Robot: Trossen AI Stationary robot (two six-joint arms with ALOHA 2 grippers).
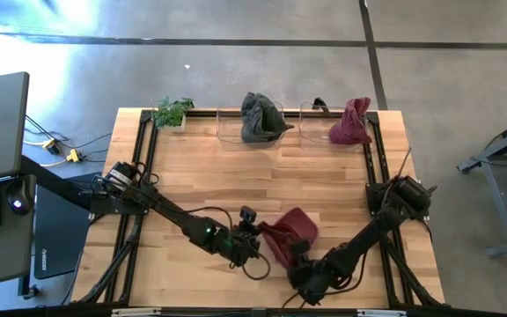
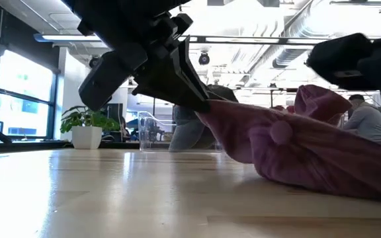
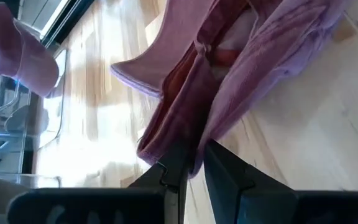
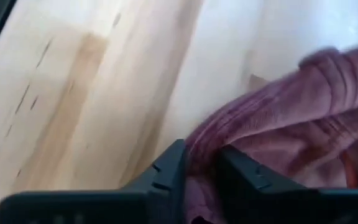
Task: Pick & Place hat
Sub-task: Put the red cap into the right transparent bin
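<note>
Hat: maroon knit hat [image 1: 290,231] slumped on the table [image 1: 324,176], well apart from the clear bins.
Fingers: left gripper [image 3: 193,163] and right gripper [image 4: 202,163] each pinching its edge.
Handling: likely soft, light, floppy; grip the rim.

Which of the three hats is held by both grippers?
The maroon hat at the table's front edge; the grey hat and the other maroon hat sit in clear bins, untouched.

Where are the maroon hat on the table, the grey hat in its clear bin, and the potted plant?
maroon hat [image 1: 296,227], high view, middle of the crown.
grey hat [image 1: 259,118], high view, centre of the bunched fabric.
potted plant [image 1: 173,112], high view, on the leaves.
</note>
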